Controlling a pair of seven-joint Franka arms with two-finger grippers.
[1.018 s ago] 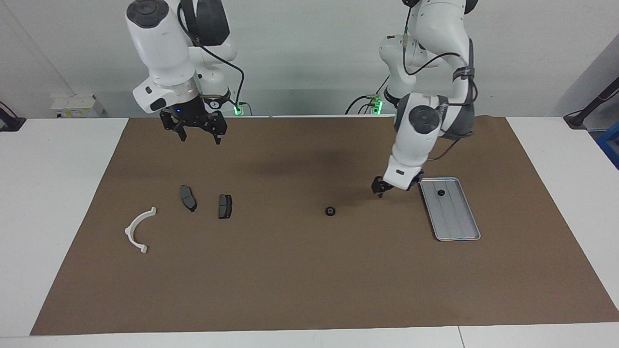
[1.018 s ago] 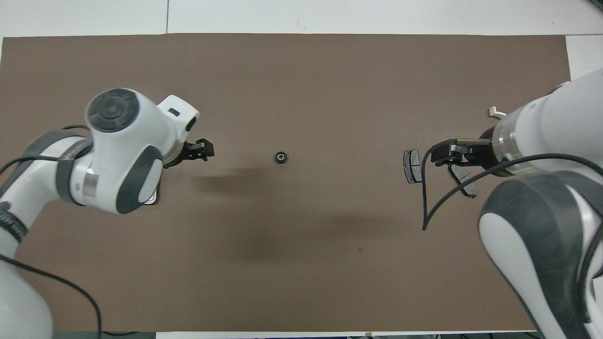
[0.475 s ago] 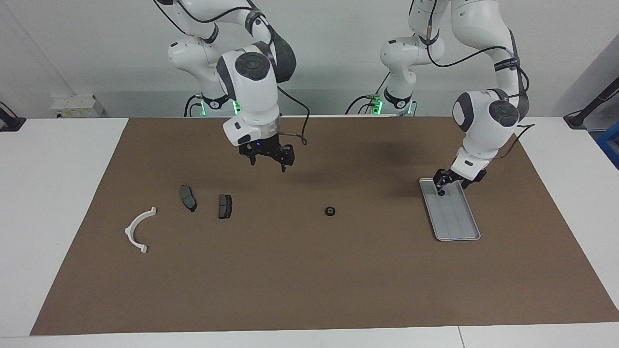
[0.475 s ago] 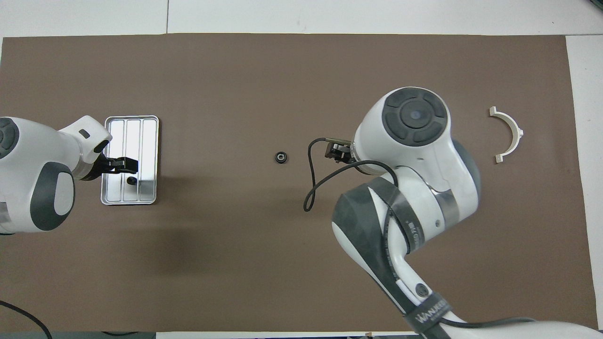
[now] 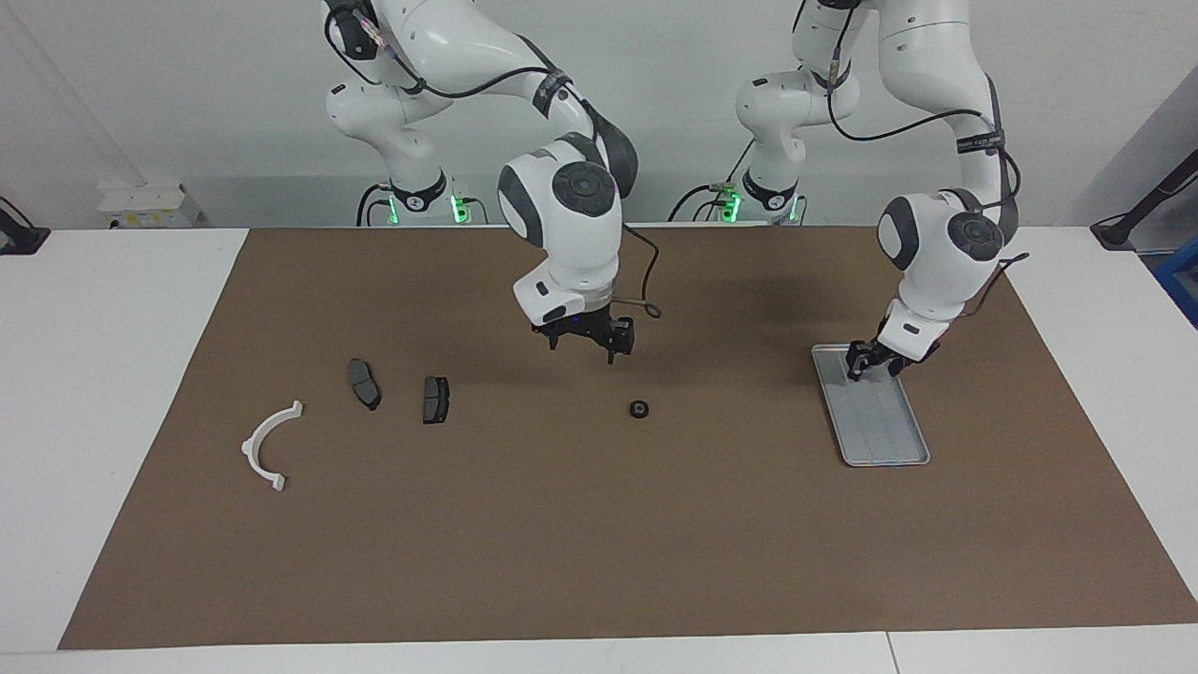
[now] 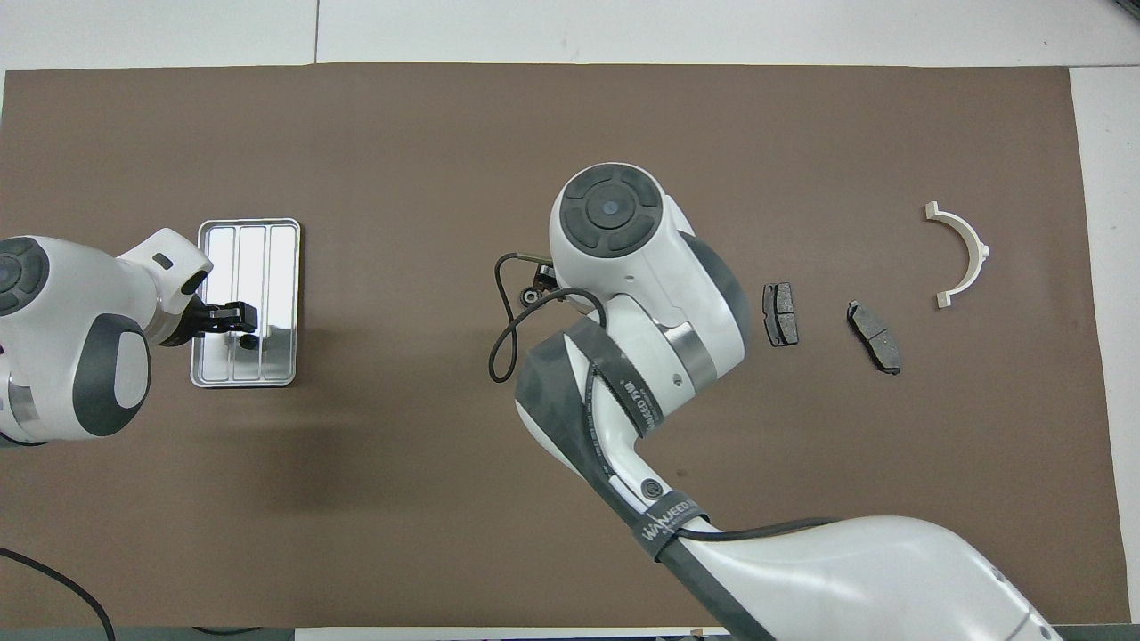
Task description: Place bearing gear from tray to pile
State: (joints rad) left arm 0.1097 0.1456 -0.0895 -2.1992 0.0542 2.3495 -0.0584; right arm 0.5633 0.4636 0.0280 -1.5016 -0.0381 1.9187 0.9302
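The silver tray (image 5: 884, 432) lies at the left arm's end of the mat. A small black bearing gear (image 6: 249, 341) sits on the tray's (image 6: 267, 258) end nearer the robots. My left gripper (image 5: 857, 369) is low over that end, right at the gear, which it hides in the facing view. A second bearing gear (image 5: 639, 409) lies on the mat's middle. My right gripper (image 5: 584, 344) hangs open and empty above the mat beside it. The pile is a white bracket (image 5: 267, 445) and two brake pads (image 5: 364, 383) (image 5: 435, 399) at the right arm's end.
Everything lies on a brown mat (image 5: 599, 543) that covers most of the white table. In the overhead view the right arm's wrist (image 6: 623, 231) covers its own gripper and stands beside the middle gear. A loose black cable (image 6: 499, 338) loops from that wrist.
The right arm swung from over the brake pads to the middle of the mat, near the loose gear. The left gripper went from the mat onto the tray's near end and sank a little.
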